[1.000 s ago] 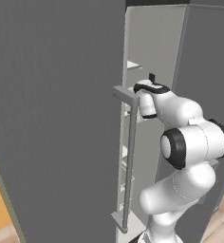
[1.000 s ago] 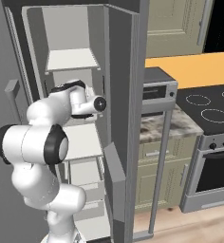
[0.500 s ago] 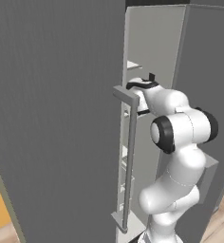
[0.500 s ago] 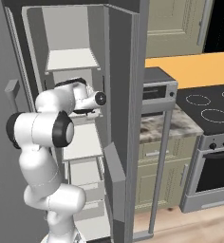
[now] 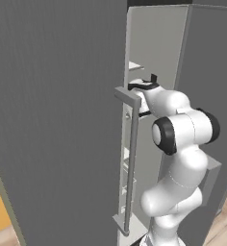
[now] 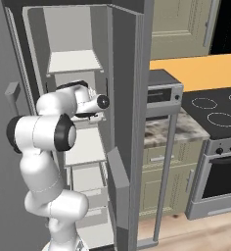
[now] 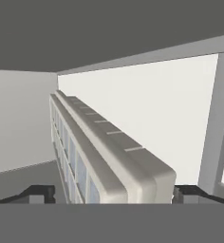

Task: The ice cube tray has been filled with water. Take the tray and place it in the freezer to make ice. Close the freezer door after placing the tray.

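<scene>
The ice cube tray (image 7: pixel 109 152) runs away from the hand inside the freezer (image 6: pixel 73 61), a whitish-grey bar against a white shelf. Its pale-blue water cells (image 7: pixel 78 173) face left in the rolled hand view. My gripper (image 7: pixel 114 192) is open, its dark fingertips (image 7: pixel 38 192) standing wide on either side of the tray's near end. In the base views the hand (image 5: pixel 143 87) reaches over a shelf at chest height inside the compartment. The freezer door (image 5: pixel 57 120) stands swung open at the right, the closed fridge door's long bar handle (image 5: pixel 130 163) just beside my arm.
White shelves and drawers (image 6: pixel 85 179) fill the freezer below the hand. The open grey freezer door (image 6: pixel 129 122) rises right of my arm. Further right are a counter with a toaster oven (image 6: pixel 161 93), a stove (image 6: pixel 218 117) and beige cabinets (image 6: pixel 181 24).
The jaws have spread wide apart. The elbow has swung up and in toward the freezer, while the hand has stayed at the shelf.
</scene>
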